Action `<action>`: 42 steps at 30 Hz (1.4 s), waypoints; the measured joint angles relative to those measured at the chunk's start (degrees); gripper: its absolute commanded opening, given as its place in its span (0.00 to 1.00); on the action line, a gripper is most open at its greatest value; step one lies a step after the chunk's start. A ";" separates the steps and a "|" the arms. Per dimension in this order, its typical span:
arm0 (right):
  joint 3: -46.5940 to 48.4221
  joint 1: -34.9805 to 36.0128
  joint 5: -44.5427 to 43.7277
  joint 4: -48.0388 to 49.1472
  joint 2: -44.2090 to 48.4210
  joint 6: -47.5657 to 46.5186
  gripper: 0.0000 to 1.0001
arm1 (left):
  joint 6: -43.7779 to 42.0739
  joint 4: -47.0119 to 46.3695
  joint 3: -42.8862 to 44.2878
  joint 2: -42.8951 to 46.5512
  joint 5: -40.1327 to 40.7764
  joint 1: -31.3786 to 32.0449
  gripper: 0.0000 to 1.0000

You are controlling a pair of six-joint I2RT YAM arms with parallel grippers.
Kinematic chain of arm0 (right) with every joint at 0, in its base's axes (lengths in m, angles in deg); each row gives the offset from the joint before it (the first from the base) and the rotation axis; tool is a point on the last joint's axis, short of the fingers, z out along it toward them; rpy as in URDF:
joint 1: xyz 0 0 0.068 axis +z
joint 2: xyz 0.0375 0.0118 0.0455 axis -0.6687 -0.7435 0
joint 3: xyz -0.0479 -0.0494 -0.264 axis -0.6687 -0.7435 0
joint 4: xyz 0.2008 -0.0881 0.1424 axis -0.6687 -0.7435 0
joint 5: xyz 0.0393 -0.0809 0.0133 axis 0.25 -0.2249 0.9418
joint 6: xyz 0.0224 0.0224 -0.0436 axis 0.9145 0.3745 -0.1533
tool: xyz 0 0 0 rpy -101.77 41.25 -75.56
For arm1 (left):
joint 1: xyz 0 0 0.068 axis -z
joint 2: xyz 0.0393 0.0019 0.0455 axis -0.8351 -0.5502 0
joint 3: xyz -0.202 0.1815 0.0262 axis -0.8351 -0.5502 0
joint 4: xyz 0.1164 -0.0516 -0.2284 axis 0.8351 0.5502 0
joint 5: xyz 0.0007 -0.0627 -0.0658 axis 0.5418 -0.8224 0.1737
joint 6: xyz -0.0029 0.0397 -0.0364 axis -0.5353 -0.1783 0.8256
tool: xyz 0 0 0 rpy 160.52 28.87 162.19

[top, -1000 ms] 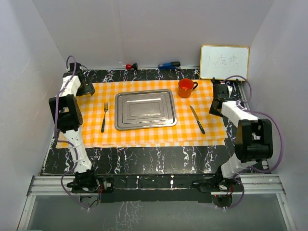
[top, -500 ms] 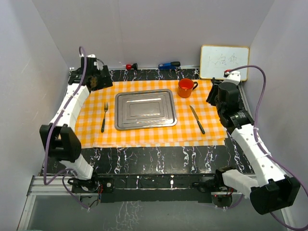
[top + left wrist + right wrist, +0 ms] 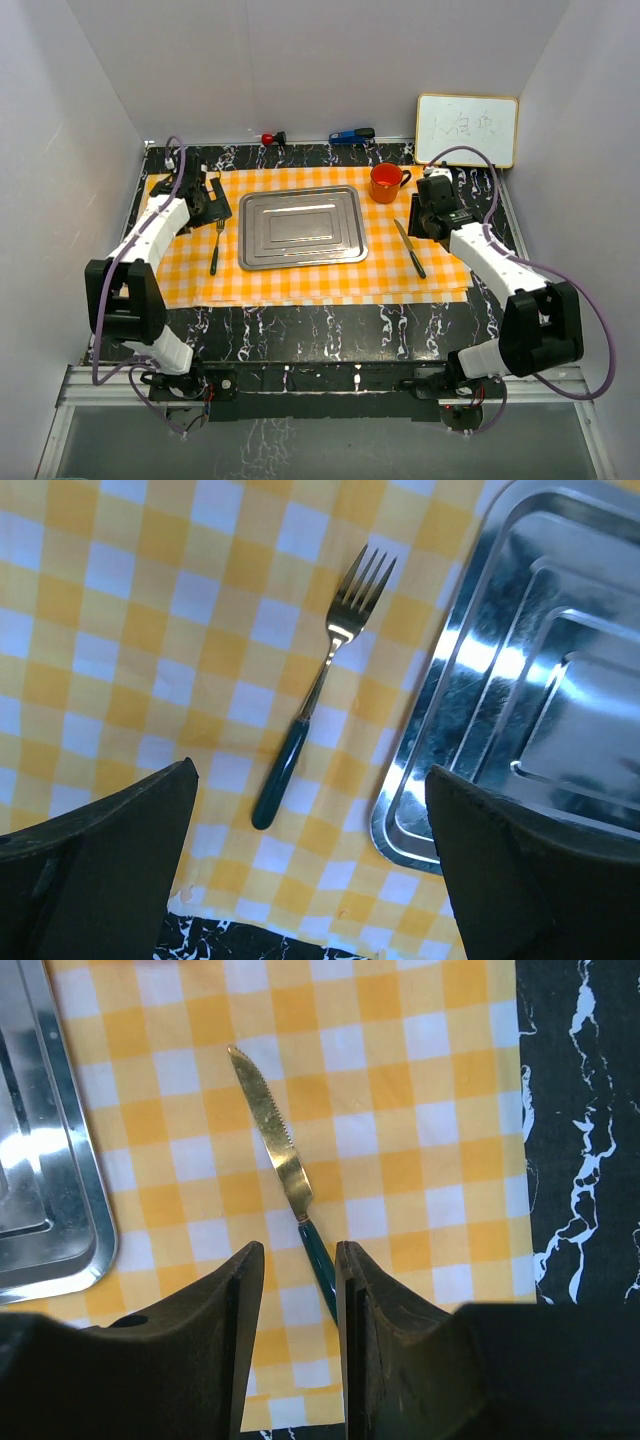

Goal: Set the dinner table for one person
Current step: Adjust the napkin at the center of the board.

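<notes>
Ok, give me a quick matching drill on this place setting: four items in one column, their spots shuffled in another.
1 fork
2 knife
3 orange mug
4 steel tray

A middle of the checked cloth
B left of the tray
C beyond the knife's tip, far side
D right of the tray

Pairs: 1-B, 2-D, 3-C, 4-A

A checked cloth lies on the black table. On it sits a shiny tray, with a fork on the left, a knife on the right and an orange mug behind.
</notes>
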 measured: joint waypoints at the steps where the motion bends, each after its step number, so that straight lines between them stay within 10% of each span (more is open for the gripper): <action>1: 0.00 0.02 0.28 0.09 -0.85 0.02 0.32 | 0.57 0.55 -1.09 -1.27 -0.02 0.00 0.93; 42: -5.46 0.00 1.53 0.46 -6.91 1.95 0.31 | 9.33 -9.77 -16.04 -7.19 12.15 5.42 0.79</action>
